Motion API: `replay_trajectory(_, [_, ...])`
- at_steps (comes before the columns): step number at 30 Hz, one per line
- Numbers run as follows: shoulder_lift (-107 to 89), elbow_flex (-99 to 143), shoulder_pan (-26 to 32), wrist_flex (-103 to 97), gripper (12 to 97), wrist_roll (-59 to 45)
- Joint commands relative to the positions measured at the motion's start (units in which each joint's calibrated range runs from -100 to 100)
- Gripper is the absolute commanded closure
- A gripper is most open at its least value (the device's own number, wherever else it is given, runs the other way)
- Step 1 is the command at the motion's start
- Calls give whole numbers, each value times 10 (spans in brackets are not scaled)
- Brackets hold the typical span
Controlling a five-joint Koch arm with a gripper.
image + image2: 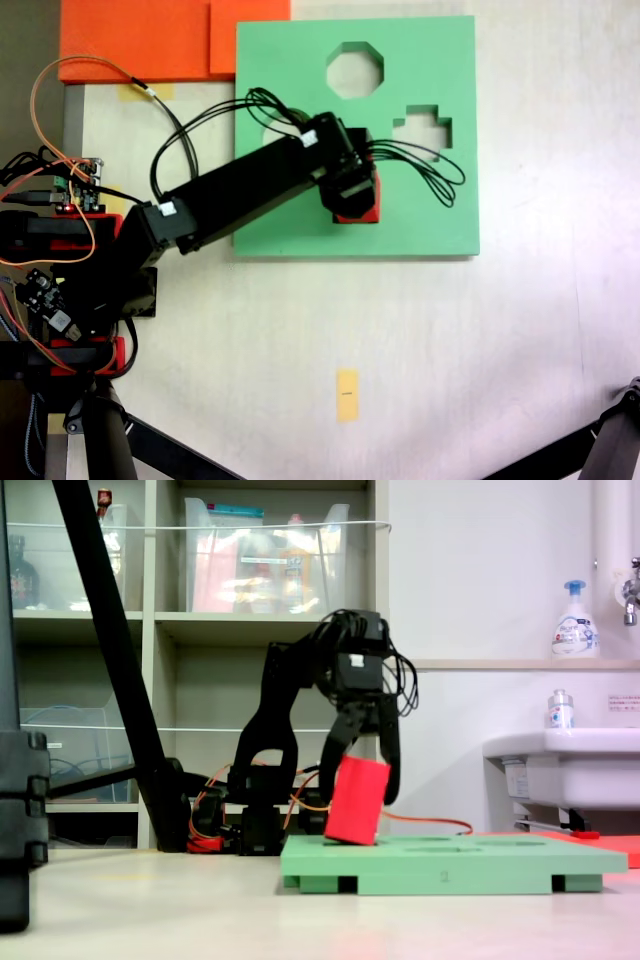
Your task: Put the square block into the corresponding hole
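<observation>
The square block [359, 212] is a bright red foam piece, mostly covered by the black gripper [352, 192] in a fixed view from above. From the side, the block [355, 802] hangs tilted between the two fingers of the gripper [360, 782], which is shut on it. Its lower corner touches the top of the green foam board [470, 865]. On the board [270, 215] I see an octagonal cut-out [354, 70] and a cross-shaped one [422, 130]. The arm partly covers a round one. The square hole is hidden beneath the gripper and block.
Orange foam sheets [150, 40] lie past the board's top left corner. A small yellow paper rectangle [347, 394] lies on the table below the board. The arm's base and circuit boards [70, 195] sit at the left. Tripod legs [110, 435] cross the bottom corners.
</observation>
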State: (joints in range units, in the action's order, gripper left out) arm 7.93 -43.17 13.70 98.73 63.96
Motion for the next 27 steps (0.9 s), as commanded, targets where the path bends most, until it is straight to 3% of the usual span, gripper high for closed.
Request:
replay_trajectory(1, [3, -37, 7, 13, 902, -1])
replay_trajectory(27, [-19, -12, 11, 13, 902, 1])
